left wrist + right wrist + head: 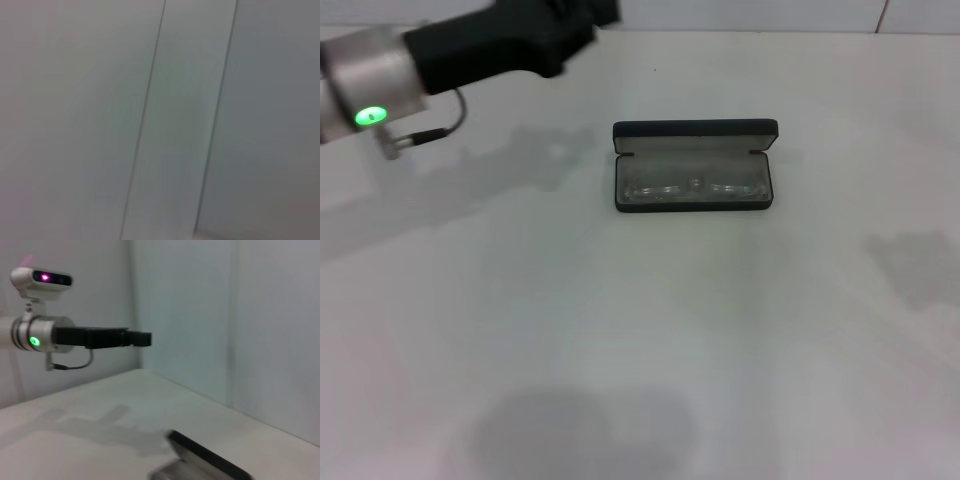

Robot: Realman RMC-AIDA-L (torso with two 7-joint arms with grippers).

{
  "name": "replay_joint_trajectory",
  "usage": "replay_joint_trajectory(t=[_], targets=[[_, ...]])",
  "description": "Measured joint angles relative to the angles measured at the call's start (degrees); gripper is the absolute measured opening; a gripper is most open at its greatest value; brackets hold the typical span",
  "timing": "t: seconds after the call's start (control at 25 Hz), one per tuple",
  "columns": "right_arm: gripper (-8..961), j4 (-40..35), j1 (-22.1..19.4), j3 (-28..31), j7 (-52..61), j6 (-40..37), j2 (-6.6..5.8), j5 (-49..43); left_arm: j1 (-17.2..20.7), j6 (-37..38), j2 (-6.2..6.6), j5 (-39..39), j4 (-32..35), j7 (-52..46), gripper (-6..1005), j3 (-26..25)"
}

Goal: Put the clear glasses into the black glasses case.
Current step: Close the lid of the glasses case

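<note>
At far left, left gripper (605,12): raised above the white table (620,330), well apart from the case; closed.
Black glasses case (695,166): open, mid-table.
Clear glasses (692,188): lying inside the case.

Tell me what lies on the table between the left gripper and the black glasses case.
Nothing: the head view shows only bare table and the arm's shadow between the raised left gripper and the open black glasses case holding the clear glasses.

We see bare table (620,330) all around the black glasses case (695,166); its upright lid blocks the far side.
</note>
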Motion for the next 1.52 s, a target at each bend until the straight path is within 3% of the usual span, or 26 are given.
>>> replay_joint_trajectory(t=[0.12,0.32,0.48,0.68,1.52], targets=[[61,4.8,-1.0,4.6,-3.3,-0.7,0.00,0.3,-3.9,-7.0,-0.85,6.3,0.0,-2.8,75,0.0],[61,16.3,-0.5,11.9,-8.9,-3.6,-0.01,3.6,-9.5,-17.1,-3.35,14.0,-1.4,-3.5,168,0.1],[61,26.1,0.5,15.1,-15.0,-5.8,-0.06,7.9,-13.2,-24.3,-5.59,20.0,-4.7,-3.8,168,1.4],[60,31.4,1.0,16.0,-18.9,-6.5,-0.10,9.4,-14.9,-27.6,-5.76,20.2,-7.7,-4.5,169,5.1],[61,35.9,4.3,15.6,-20.3,-5.4,-0.10,9.0,-14.6,-27.9,-6.12,18.3,-9.1,-3.9,173,6.2]])
